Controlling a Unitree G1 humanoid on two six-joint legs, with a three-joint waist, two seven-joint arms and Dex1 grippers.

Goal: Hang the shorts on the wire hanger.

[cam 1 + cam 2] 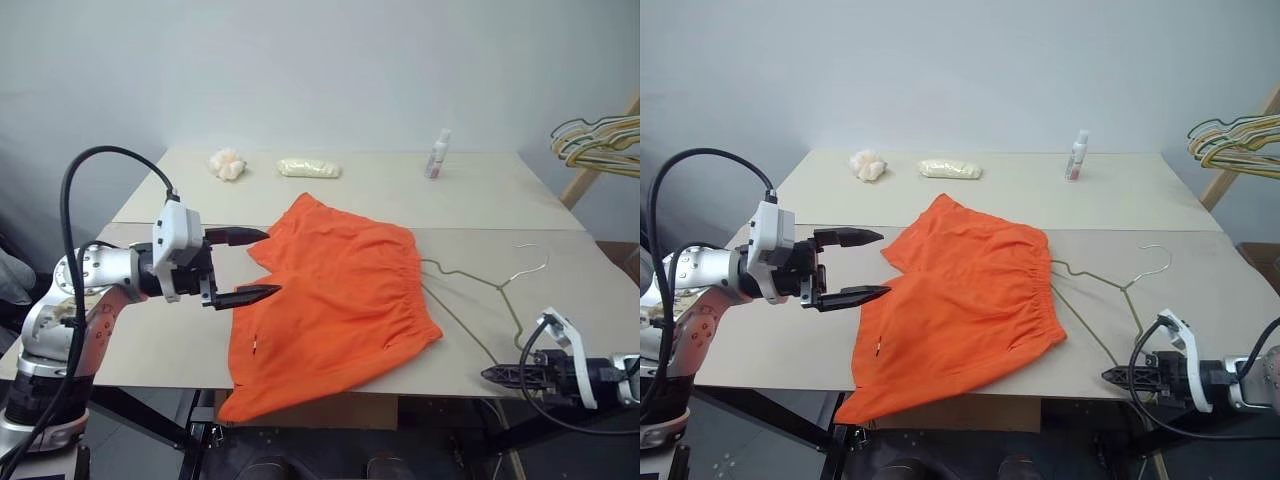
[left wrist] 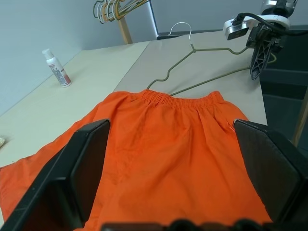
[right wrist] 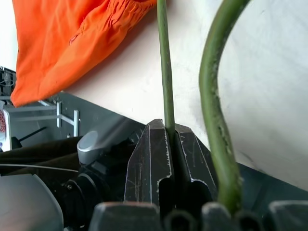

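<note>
Shorts on the table, wire in our right grip

We see a beige table (image 1: 330, 195) against a plain pale wall; the shorts (image 1: 335, 300) lie on it, partly covering the wire hanger (image 1: 470, 290). Our right gripper (image 1: 1112, 377) pinches its wire; the left gripper (image 1: 262, 265) gapes wide. A small bottle (image 1: 437, 153) carries an unreadable label.

A plain pale grey-blue wall (image 1: 330, 70) stands behind the bench (image 1: 480, 195), unmarked and evenly lit. The bench has a matt beige top made of two boards meeting at a seam that runs across its width. At the far right a slanted wooden pole (image 1: 600, 150) rises by the bench's end, carrying a bunch of multicoloured hangers (image 1: 600, 140). Below the near edge, dark metal framing (image 1: 170, 420) and a dim floor show.
</note>
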